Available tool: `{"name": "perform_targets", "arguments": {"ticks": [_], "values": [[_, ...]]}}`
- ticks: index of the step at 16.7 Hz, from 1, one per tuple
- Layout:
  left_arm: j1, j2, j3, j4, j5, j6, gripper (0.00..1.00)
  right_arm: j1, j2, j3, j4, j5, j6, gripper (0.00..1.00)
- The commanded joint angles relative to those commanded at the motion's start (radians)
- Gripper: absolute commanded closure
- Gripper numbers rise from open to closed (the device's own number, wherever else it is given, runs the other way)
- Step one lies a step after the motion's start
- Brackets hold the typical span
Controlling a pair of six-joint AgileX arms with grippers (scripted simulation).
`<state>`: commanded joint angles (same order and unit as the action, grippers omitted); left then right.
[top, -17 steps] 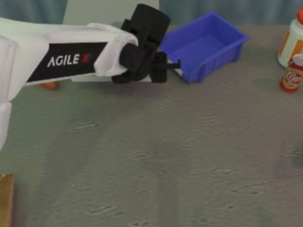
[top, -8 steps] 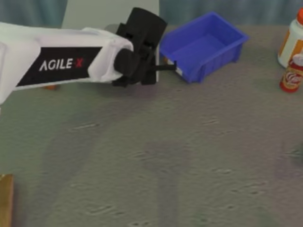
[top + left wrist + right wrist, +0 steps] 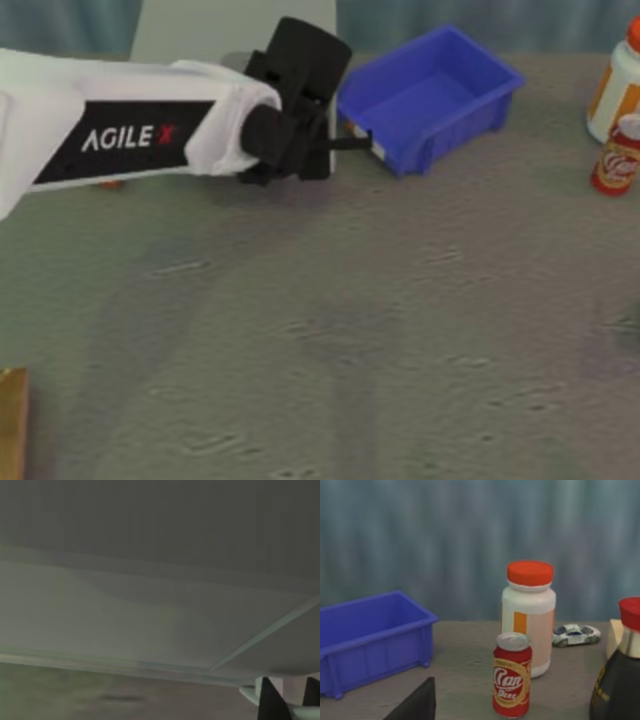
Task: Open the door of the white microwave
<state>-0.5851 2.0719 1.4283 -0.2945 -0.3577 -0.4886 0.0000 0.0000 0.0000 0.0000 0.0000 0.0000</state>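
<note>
Only the grey top of the white microwave (image 3: pixel 230 30) shows at the far left-centre of the table; my left arm covers the rest. In the left wrist view the door (image 3: pixel 150 605) fills the picture, grey window and pale frame, very close. My left gripper (image 3: pixel 345 143) sits at the microwave's front right corner, beside the blue bin. Its two dark fingertips (image 3: pixel 270 702) stand on either side of a white piece at the door's edge, shut on it. My right gripper (image 3: pixel 420 707) is parked out of the top view, only a dark tip showing.
A blue bin (image 3: pixel 430 95) stands right of the microwave, close to my left gripper. A white orange-capped bottle (image 3: pixel 618 85) and a red can (image 3: pixel 615 155) stand at the far right. A toy car (image 3: pixel 575 634) and a dark bottle (image 3: pixel 620 680) are nearby. A wooden block (image 3: pixel 12 420) lies front left.
My left arm has shifted only slightly to the left, its gripper still beside the bin. The white strip seen below the arm a second ago no longer shows.
</note>
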Motion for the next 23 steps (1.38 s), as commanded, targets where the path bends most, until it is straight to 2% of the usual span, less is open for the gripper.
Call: {"name": "perform_targets", "arguments": {"ticks": [17, 23], "values": [[0.0, 0.0, 0.0, 0.0, 0.0, 0.0, 1.0, 0.0, 0.0, 0.0, 0.0, 0.0, 0.0, 0.0], [0.003, -0.031, -0.046, 0.033, 0.03, 0.036, 1.0, 0.0, 0.0, 0.0, 0.0, 0.0, 0.0, 0.0]]}}
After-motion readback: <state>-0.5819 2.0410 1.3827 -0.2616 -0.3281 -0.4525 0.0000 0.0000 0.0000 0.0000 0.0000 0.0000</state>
